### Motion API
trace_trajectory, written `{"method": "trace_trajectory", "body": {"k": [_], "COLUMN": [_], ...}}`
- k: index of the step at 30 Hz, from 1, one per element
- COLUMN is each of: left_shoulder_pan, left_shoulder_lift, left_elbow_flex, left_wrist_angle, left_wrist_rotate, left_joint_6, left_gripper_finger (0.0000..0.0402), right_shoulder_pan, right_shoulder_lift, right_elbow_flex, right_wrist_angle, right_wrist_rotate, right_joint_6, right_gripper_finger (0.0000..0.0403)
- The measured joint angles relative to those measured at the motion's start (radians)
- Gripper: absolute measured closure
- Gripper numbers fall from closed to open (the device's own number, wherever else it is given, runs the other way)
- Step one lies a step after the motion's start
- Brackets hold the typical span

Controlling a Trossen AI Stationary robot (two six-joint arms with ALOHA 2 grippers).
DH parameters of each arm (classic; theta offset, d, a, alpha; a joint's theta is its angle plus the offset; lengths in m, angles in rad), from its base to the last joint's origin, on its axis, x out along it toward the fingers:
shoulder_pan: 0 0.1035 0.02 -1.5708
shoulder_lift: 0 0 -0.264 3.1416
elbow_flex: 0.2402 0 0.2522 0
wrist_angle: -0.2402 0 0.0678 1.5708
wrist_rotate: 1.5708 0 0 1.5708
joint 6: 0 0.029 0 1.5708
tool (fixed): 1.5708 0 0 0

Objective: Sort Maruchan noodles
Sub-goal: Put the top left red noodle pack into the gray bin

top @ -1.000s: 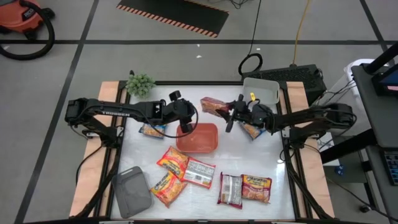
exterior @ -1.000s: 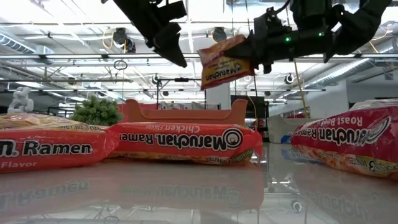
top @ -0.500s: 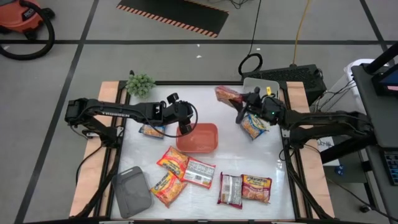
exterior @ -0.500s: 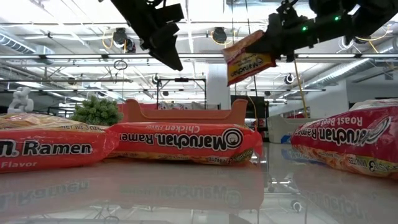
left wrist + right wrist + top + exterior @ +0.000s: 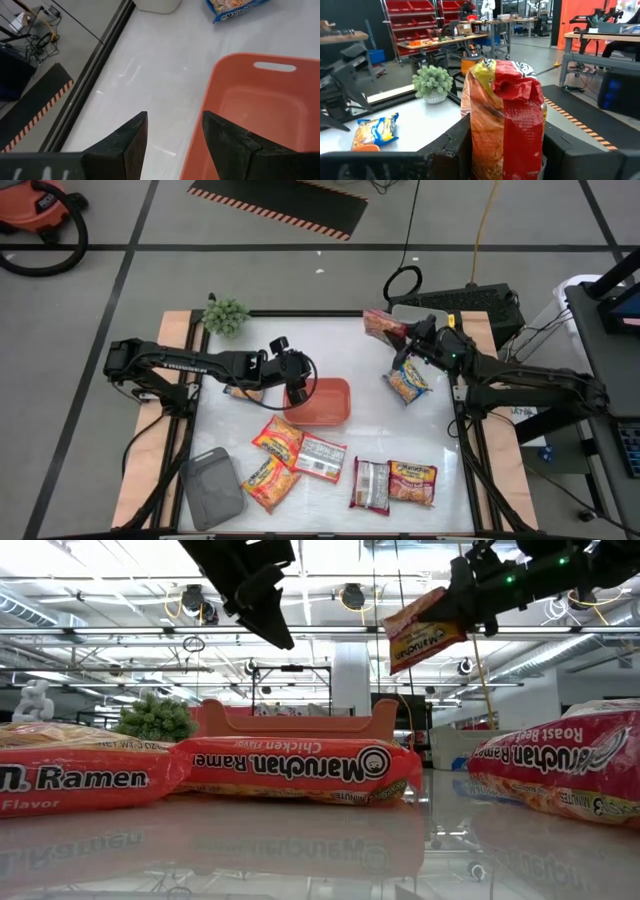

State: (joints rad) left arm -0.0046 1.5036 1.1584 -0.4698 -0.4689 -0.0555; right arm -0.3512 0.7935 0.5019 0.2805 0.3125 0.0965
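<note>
Packets of crinkly plastic Maruchan noodles lie scattered on our white desk [image 5: 360,430]: five sit in the near half, one blue-yellow packet [image 5: 241,391] lies beside our left arm, and another [image 5: 406,382] rests below our right arm. Our right gripper [image 5: 403,337] is pinching a red-orange crinkly ramen packet [image 5: 382,326] in the air near the far right corner. Our left gripper [image 5: 296,392] hovers with fingers spread over the edge of the shallow rectangular red plastic tray [image 5: 322,401].
</note>
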Motion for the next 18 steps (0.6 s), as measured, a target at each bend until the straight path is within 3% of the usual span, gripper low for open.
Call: {"method": "trace_trajectory", "body": {"k": [18], "left_shoulder_pan": [-0.018], "left_shoulder_lift": [0.000], "left_elbow_flex": [0.000], "left_wrist_angle": [-0.028], "left_wrist_rotate": [0.000], "left_joint_6": [-0.034], "left_gripper_finger": [0.0206], "right_shoulder_pan": [-0.172], "right_shoulder_lift": [-0.072], "right_elbow_flex": [0.000], "right_wrist_angle": [-0.225], "right_wrist_rotate": [0.000], "right_joint_6": [0.026], "right_gripper_finger": [0.0264]}}
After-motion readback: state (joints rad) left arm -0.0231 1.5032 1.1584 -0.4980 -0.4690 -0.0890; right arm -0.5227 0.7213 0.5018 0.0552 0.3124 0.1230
